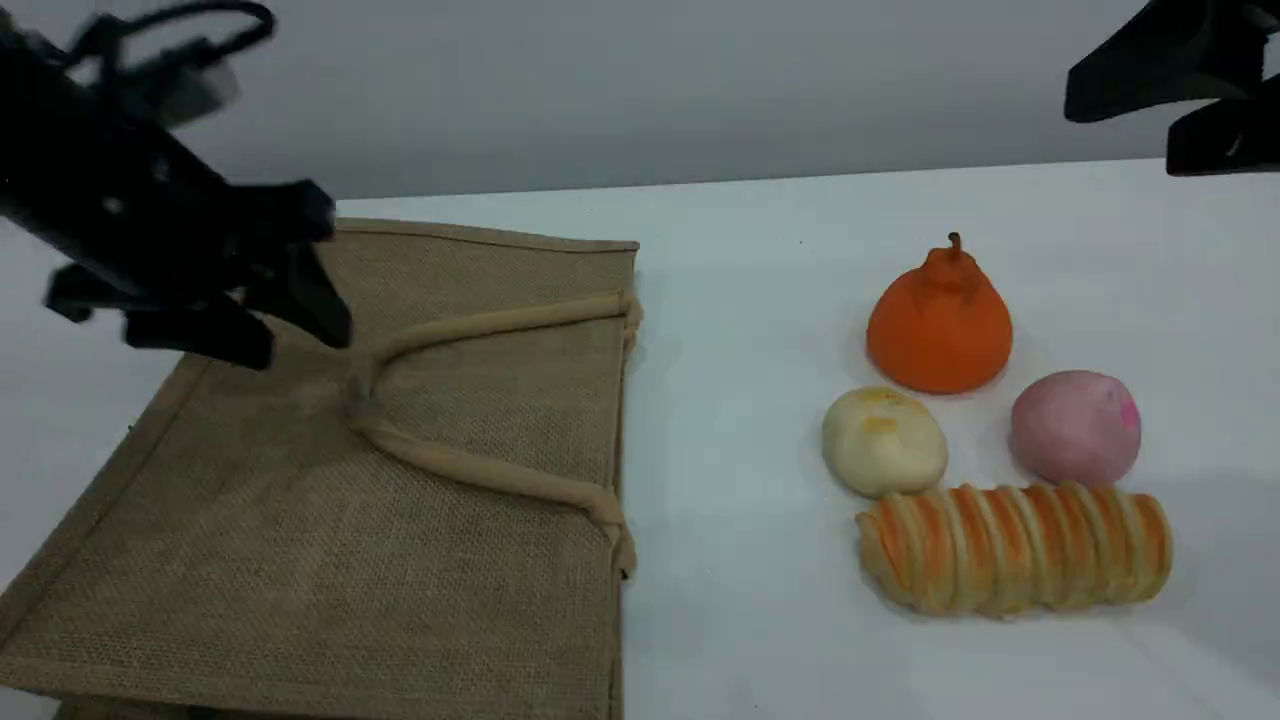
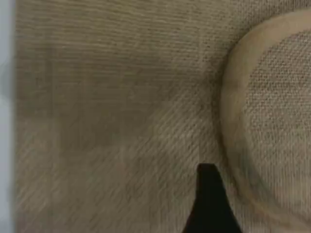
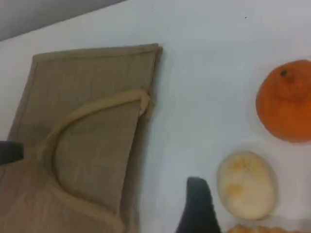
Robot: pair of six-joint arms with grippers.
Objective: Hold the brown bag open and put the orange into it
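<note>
Pink ball (image 1: 1075,427) seen only in scene view. Orange (image 1: 940,325) upright, stem toward frame top. Left gripper (image 1: 262,318) over brown bag (image 1: 400,480), right gripper (image 1: 1180,105) upper right: both wide, empty.

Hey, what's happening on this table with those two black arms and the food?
Nothing is being held yet. The brown bag lies flat on the table, closed. The left gripper hovers open over the bag near its handles. The right gripper hangs open high above the orange, which sits untouched beside a pale bun, a pink ball and a striped bread roll.
</note>
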